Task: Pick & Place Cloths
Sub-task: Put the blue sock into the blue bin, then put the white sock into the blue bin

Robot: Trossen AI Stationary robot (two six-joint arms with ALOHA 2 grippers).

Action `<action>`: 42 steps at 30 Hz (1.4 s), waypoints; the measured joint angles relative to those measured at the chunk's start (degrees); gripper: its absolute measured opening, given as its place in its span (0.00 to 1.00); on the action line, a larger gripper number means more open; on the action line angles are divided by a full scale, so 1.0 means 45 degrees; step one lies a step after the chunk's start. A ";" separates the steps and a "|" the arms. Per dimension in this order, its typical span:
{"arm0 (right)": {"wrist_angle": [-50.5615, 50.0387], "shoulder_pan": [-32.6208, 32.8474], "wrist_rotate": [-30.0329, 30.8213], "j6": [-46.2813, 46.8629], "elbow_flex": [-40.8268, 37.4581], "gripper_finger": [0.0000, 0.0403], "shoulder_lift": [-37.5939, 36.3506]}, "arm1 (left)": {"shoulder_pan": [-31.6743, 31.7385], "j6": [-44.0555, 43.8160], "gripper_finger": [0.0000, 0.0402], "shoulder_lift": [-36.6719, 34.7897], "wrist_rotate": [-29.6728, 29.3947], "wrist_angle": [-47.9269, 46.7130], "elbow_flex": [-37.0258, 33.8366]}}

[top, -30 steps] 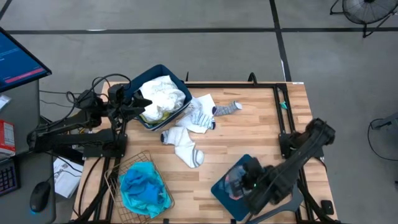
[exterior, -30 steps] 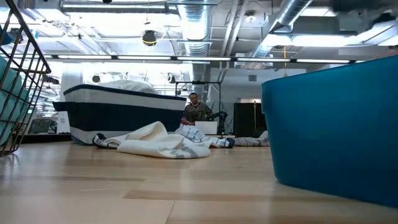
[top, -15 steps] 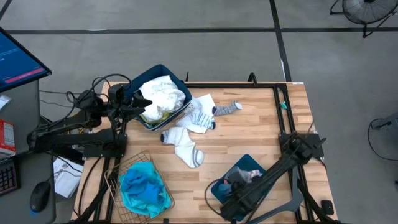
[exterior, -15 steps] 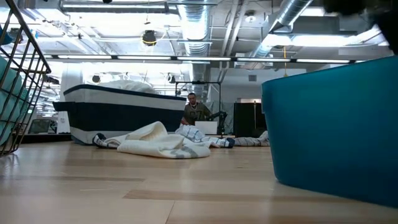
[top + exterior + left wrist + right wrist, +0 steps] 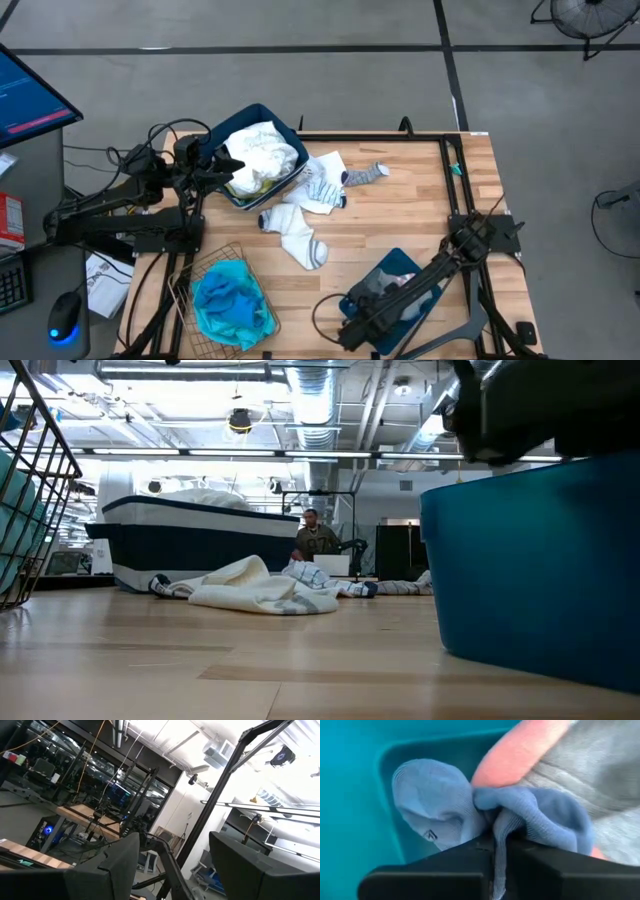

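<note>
My right gripper (image 5: 500, 842) points down into the teal-blue bin (image 5: 398, 262) at the table's near right and is shut on a pale blue-grey sock (image 5: 435, 810). An orange-banded grey sock (image 5: 580, 765) lies in the same bin beside it. My left gripper (image 5: 175, 870) waits open and raised at the far left, beside a dark blue bin (image 5: 285, 120) heaped with white and yellow cloths (image 5: 262, 150). White socks (image 5: 300, 235) and striped socks (image 5: 322, 185) lie flat on the table. A turquoise garment (image 5: 230, 300) fills the wire basket (image 5: 200, 265). My right gripper pinches a bunched fold of the pale blue-grey sock (image 5: 502, 822) between its two fingers, coming from above and pointing down. The sock's rounded ends bulge out past the fingertips over the bin's floor. Whether they rest on the floor, I cannot tell.
A small grey sock (image 5: 365, 173) lies toward the far middle of the table. The wooden top (image 5: 400, 215) is bare between the sock pile and the near-right bin. In the low view the bin's wall (image 5: 540, 580) fills the right side. A person sits far behind the table.
My right gripper has come down into the near-right bin, shifting toward the table's near-left, and has rolled about its own axis on the way. Its arm now shows at the top right of the low view. The left arm has kept still.
</note>
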 joint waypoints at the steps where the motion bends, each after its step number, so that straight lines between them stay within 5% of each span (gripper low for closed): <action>1: -0.0113 0.0014 0.0034 -0.0004 -0.0004 0.05 -0.0112 | -0.0002 0.0037 0.56 0.0000 0.0000 0.0002 0.0000; 5: -0.0541 0.0065 0.0248 -0.0007 -0.0024 0.18 -0.1001 | 0.0000 0.0299 0.56 0.0112 0.0095 0.0000 0.0000; 16: -0.1128 0.0227 0.0714 -0.0361 -0.0009 0.64 -0.4159 | -0.0797 0.4944 0.56 0.2111 0.2254 -0.0617 0.0000; 23: -0.1111 0.0325 0.2751 0.0234 -0.0004 0.67 -0.5367 | -0.3155 0.8100 0.56 0.5548 0.0964 -0.2368 -0.0005; 31: -0.1011 0.0460 0.3631 0.0322 -0.0004 0.67 -0.5695 | -0.5116 0.9119 0.56 0.9702 -0.3198 -0.2594 -0.0005; 42: -0.0953 0.0548 0.3600 0.0331 0.0001 0.67 -0.5578 | -0.5893 0.9819 0.56 1.3104 -0.4228 -0.2595 -0.0005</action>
